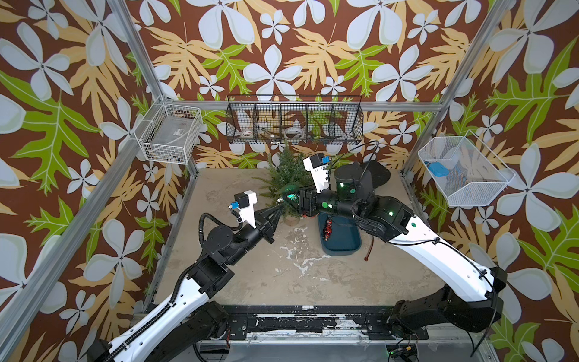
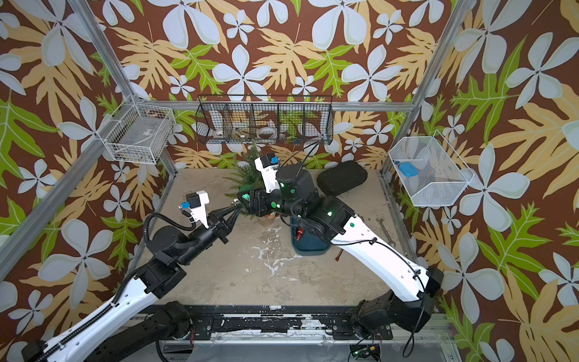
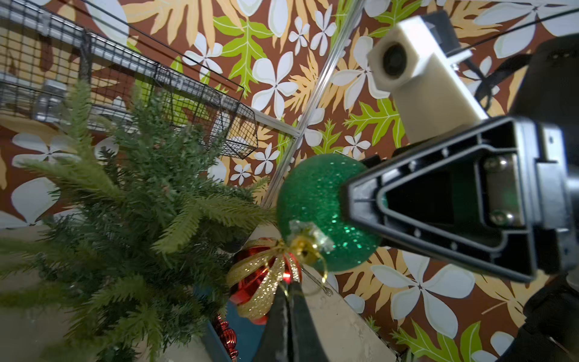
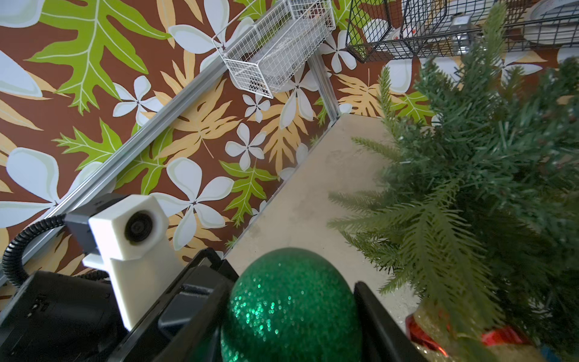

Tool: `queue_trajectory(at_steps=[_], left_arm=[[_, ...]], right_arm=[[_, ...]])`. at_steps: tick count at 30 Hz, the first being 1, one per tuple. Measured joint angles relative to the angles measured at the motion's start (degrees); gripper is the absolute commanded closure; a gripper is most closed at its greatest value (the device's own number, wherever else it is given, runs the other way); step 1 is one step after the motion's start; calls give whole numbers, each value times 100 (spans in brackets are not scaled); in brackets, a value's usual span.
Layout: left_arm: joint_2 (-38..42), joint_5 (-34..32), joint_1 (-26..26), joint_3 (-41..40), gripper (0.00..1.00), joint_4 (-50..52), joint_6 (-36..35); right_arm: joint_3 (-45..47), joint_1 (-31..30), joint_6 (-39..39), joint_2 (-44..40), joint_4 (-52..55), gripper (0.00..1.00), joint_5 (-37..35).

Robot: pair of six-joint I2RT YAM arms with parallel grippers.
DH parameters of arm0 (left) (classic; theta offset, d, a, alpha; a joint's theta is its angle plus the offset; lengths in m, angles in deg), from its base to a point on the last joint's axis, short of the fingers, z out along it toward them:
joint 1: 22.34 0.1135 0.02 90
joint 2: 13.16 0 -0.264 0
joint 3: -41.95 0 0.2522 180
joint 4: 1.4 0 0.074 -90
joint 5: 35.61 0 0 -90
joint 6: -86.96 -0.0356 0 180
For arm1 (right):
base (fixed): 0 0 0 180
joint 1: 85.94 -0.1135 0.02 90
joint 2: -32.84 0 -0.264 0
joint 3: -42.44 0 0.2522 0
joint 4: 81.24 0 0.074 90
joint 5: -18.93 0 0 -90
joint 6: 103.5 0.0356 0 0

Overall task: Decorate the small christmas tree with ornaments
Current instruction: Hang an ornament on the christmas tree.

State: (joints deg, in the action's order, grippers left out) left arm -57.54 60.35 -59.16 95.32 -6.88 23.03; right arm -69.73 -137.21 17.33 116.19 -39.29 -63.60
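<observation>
The small christmas tree [image 1: 286, 175] [image 2: 247, 175] [image 3: 141, 203] [image 4: 485, 172] stands at the back of the table on a tan wooden base. My right gripper [image 1: 289, 200] [image 4: 293, 283] is shut on the green glitter ball [image 1: 289, 196] [image 2: 245, 196] [image 3: 313, 207] [image 4: 291, 310], held beside the tree's front branches. My left gripper [image 1: 279, 205] [image 2: 238, 206] [image 3: 289, 286] is shut, pinching the ball's thin gold hanging loop [image 3: 313, 250]. A red-and-gold ball [image 3: 263, 279] [image 4: 438, 338] sits low by the tree. The dark red drop [image 1: 328, 230] [image 3: 227, 337] lies in the tray.
A blue tray [image 1: 341, 244] sits under the right arm. A black pouch [image 2: 341, 181] lies at the back right, with a wrench [image 2: 385, 230] near the right edge. A black wire basket [image 1: 294, 123] hangs just above the treetop, and white baskets [image 1: 169, 134] [image 1: 463, 170] hang at both sides.
</observation>
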Motion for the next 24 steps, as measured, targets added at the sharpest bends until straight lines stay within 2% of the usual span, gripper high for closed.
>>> queue_trajectory(at_steps=[5, 18, 24], left_arm=[[52, 426, 479, -219, 100, -31, 321], [-216, 1172, 1113, -240, 100, -289, 758], [-310, 1443, 1182, -256, 100, -404, 837]], right_arm=[[4, 0, -50, 9, 55, 41, -79], [-92, 0, -203, 262, 94, 41, -258], [-186, 0, -269, 455, 94, 41, -341]])
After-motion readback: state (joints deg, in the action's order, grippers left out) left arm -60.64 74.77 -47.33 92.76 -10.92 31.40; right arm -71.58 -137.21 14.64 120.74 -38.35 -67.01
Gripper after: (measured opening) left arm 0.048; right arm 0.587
